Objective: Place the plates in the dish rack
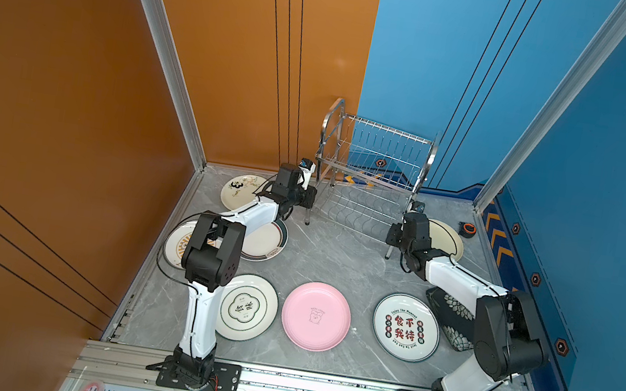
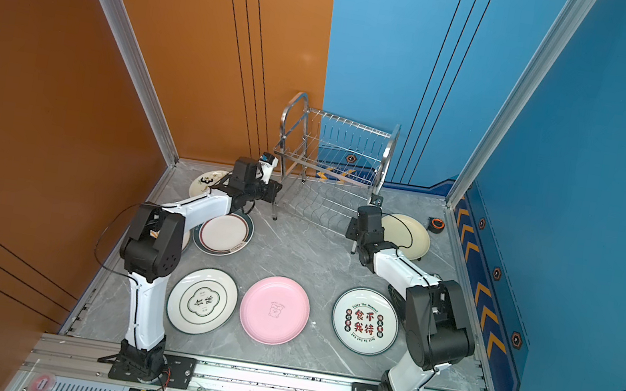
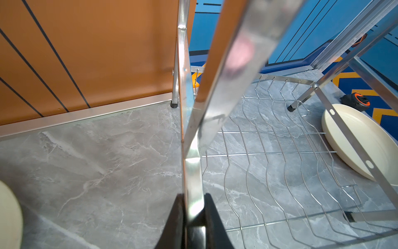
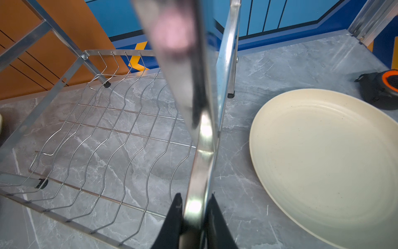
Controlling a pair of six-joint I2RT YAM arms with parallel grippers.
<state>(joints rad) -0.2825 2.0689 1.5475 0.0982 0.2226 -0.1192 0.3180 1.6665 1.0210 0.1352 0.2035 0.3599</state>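
Now clamped on dish rack [image 1: 369, 176] legs, left end effector [image 3: 193, 196] and right end effector [image 4: 195, 195]; plates [image 1: 316, 316] waiting nearby; next, likely matched, level repositioning.

The dish rack [image 1: 376, 160] is bare metal with black caps on its feet. Its flat legs are polished to a mirror finish and carry coloured reflections in both wrist views. The tier wires are thin, bright and smooth. The table top [image 1: 335, 259] is a grey stone-look surface with pale veining, smooth, with a low sheen. The plain cream plate [image 4: 323, 163] is matt, faintly speckled, with fine concentric ridges. The pink plate [image 1: 315, 315] is smooth with a soft gloss. The left arm [image 1: 201, 314] and right arm [image 1: 458, 279] have white shells of glossy plastic and matt black joint housings.
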